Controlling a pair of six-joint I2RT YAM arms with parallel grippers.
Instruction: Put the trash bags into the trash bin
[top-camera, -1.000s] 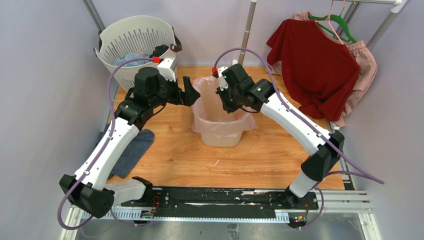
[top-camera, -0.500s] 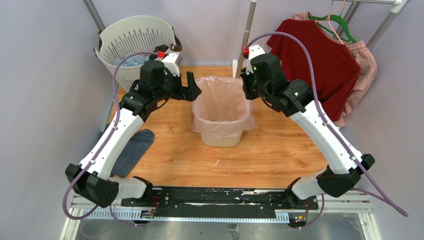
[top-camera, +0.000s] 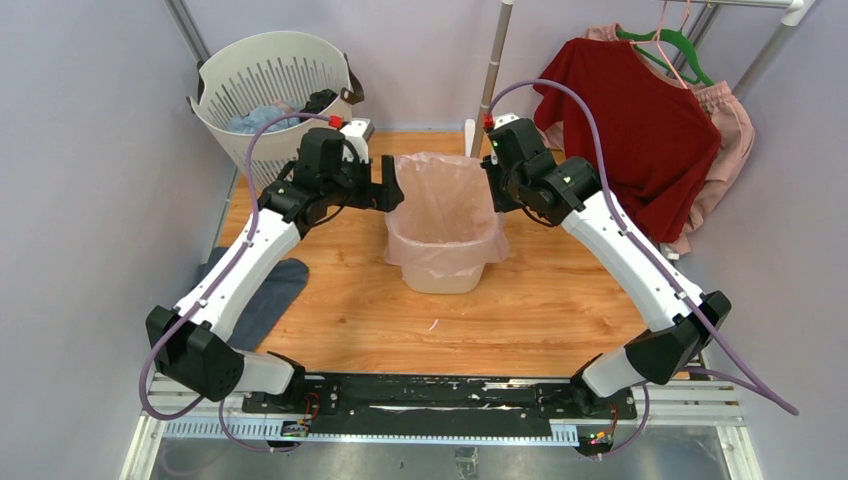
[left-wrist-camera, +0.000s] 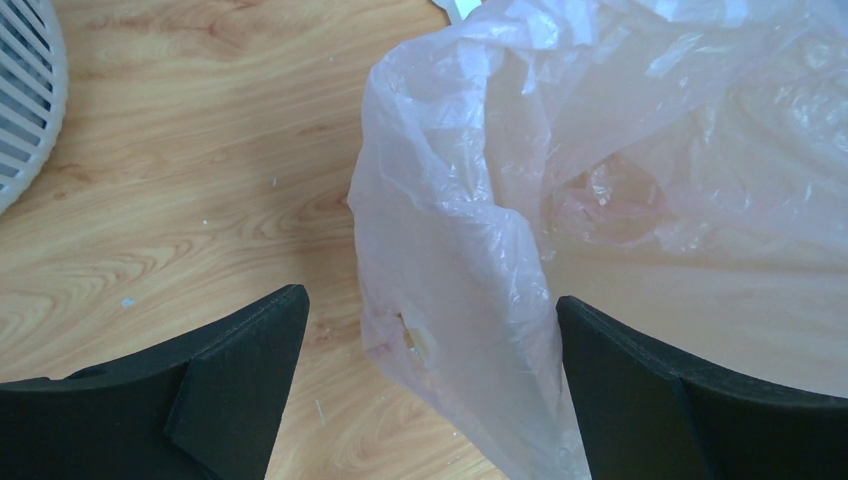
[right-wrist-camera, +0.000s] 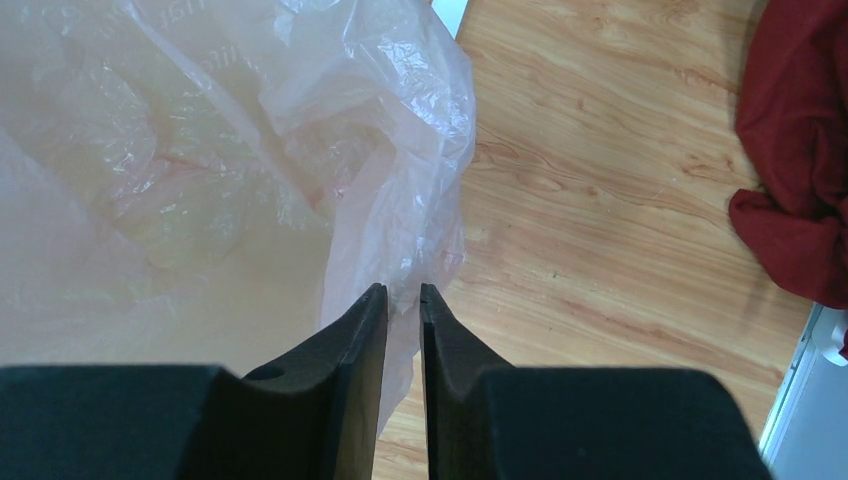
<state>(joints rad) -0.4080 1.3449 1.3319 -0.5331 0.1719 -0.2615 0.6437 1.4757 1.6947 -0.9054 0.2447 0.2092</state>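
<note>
So, L gripper (left-wrist-camera: 430, 300) is spread as wide as it goes and holds nothing. Its two black fingers (left-wrist-camera: 235, 390) straddle a corner of the trash bag (left-wrist-camera: 600, 150), w/ the crinkly pale-pink film bulging up btwn them but not pinched. Ahead of the tips the bag's mouth opens out, translucent. Off the outer finger, away from the bag, there's wood table (left-wrist-camera: 180, 150) and an edge of the white slotted basket (left-wrist-camera: 25, 90).

R gripper (right-wrist-camera: 401, 290) has its jaws parted by only a thin slit, w/ nothing visibly clamped in it. The bag's folded edge hangs just past the tips and off to their left; can't tell if the film touches them. To this gripper's right is bare wood, then a red shirt (right-wrist-camera: 790, 150) well apart.

Top view: the bag sits inside the trash bin (top-camera: 440, 280), mouth open, film draped over the rim and down the outer walls, so cream wall shows only low down. The bin stands btwn the two grippers, L one just beside its left rim, R one just beside its right rim. A blue-grey cloth (top-camera: 265, 300) lies flat well to the near side of L gripper, partly under that arm.
</note>
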